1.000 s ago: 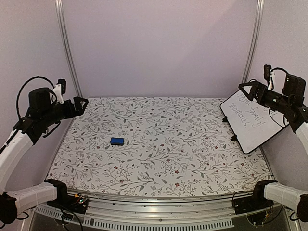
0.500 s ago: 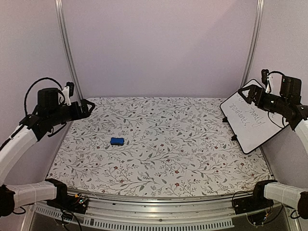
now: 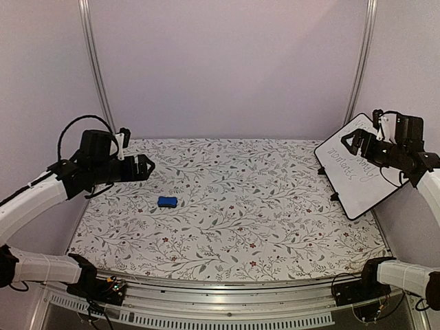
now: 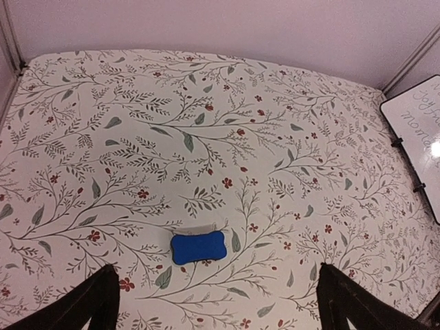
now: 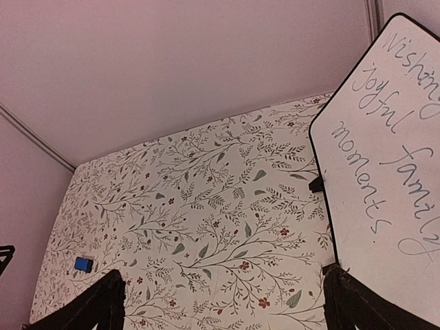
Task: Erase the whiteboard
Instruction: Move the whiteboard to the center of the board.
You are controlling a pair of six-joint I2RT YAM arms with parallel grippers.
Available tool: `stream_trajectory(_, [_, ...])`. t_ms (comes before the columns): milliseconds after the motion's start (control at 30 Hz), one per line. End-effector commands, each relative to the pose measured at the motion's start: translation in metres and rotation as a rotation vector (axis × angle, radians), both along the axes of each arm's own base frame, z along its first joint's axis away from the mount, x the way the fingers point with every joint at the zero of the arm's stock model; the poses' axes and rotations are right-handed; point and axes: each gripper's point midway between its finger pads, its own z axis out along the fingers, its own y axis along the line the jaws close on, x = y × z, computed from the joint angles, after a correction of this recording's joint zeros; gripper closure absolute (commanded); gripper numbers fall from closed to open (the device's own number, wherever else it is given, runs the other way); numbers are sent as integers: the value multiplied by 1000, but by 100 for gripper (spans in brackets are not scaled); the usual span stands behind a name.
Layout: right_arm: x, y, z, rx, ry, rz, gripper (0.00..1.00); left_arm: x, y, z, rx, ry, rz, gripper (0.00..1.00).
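Note:
The whiteboard (image 3: 359, 180) leans tilted against the right wall on small black feet. Grey handwriting on the whiteboard (image 5: 385, 158) reads "Wishing joyful family moments", and an edge of the whiteboard (image 4: 421, 134) shows in the left wrist view. A small blue eraser (image 3: 167, 201) lies flat on the floral table, left of centre. My left gripper (image 3: 147, 167) hovers open above and behind the eraser (image 4: 199, 247), which sits between and ahead of its fingers (image 4: 218, 307). My right gripper (image 3: 348, 143) hangs open in the air in front of the board's upper part, holding nothing (image 5: 223, 306). The eraser (image 5: 83, 264) shows far off at lower left.
A floral-patterned mat (image 3: 234, 206) covers the table. Lilac walls with metal corner posts (image 3: 96, 69) enclose the back and sides. A metal rail (image 3: 227, 309) runs along the near edge between the arm bases.
My left arm has swung right and forward, out over the table toward the eraser. My right gripper has shifted slightly down in front of the whiteboard. Both stay open.

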Motion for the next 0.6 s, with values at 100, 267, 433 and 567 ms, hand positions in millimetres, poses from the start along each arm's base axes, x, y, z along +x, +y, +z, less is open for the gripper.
stream_trajectory(100, [0,-19,-35,-3,71,-137,3,1,-24,4,8,-10,-29,0])
stream_trajectory(267, [4,-28,-60,33,90,-241,5,0,-36,1,49,4,-86,0])
stream_trajectory(433, [17,-15,-80,17,130,-257,5,4,-38,3,100,14,-106,0])
stream_trajectory(567, [30,-12,-92,4,140,-292,6,5,-36,-1,135,9,-114,0])
